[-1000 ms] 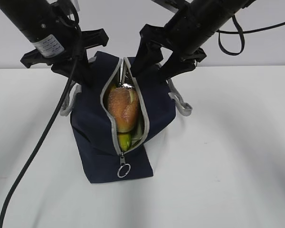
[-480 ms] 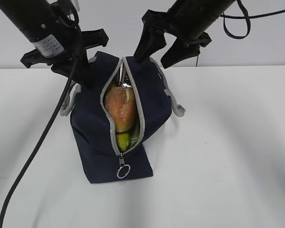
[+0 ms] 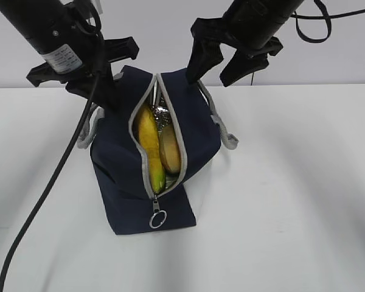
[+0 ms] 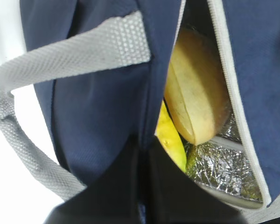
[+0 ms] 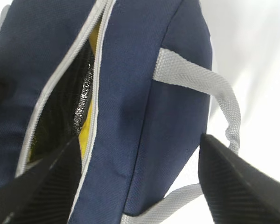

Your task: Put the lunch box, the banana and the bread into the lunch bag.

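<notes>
Left gripper (image 3: 103,97) had its jaws pinched together on the bag's (image 3: 118,164) left zipper edge, its tips lost against the dark fabric. The bag stood on the worktop (image 3: 292,182), mouth agape. Inside, the banana (image 3: 149,149) lay along the left, the bread (image 3: 170,149) beside it on the right, both half hidden by the opening. Foil lining (image 4: 219,165) glinted below; the lunch box couldn't be made out. Right gripper (image 3: 222,64) hovered above the bag's far end, jaws wide apart, holding nothing.
</notes>
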`<act>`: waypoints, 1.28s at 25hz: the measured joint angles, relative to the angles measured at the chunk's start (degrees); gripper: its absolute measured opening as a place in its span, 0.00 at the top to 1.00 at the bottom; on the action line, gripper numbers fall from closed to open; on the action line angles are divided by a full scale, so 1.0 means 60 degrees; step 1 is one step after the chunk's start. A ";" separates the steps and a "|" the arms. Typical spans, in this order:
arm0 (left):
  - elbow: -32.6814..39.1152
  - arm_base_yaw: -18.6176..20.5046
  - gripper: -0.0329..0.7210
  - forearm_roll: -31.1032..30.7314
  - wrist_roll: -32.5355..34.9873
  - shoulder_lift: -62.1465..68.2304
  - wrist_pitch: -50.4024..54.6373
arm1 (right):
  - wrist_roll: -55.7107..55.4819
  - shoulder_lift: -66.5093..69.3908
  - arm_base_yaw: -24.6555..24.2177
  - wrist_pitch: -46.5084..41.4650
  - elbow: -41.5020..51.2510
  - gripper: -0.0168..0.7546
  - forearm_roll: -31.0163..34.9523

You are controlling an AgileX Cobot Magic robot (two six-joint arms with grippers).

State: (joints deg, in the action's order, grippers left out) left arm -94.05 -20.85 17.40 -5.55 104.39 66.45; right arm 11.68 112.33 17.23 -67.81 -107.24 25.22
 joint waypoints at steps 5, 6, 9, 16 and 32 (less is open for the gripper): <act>0.0000 0.0000 0.96 0.0000 0.0000 0.0000 -0.0030 | -0.0022 0.0437 0.0000 -0.0014 -0.0019 0.21 0.0625; 0.0000 0.0000 0.96 0.0000 0.0000 0.0000 -0.0030 | -0.0022 0.0552 0.0000 -0.0022 -0.0019 0.21 0.0767; 0.0000 0.0000 0.96 0.0000 0.0000 0.0000 -0.0030 | -0.0022 0.0869 0.0000 -0.0022 -0.0019 0.22 0.1054; 0.0000 0.0000 0.96 0.0000 0.0007 0.0000 -0.0030 | -0.0022 0.1068 0.0000 -0.0037 -0.0019 0.63 0.1159; -0.0119 0.0000 0.96 0.1871 0.1187 0.0008 -0.0198 | -0.0035 0.0399 -0.0148 -0.0353 -0.0019 0.98 0.1060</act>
State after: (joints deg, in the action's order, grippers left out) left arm -94.76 -20.85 28.63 1.57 104.44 65.26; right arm 11.47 114.73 16.34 -69.92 -107.35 31.57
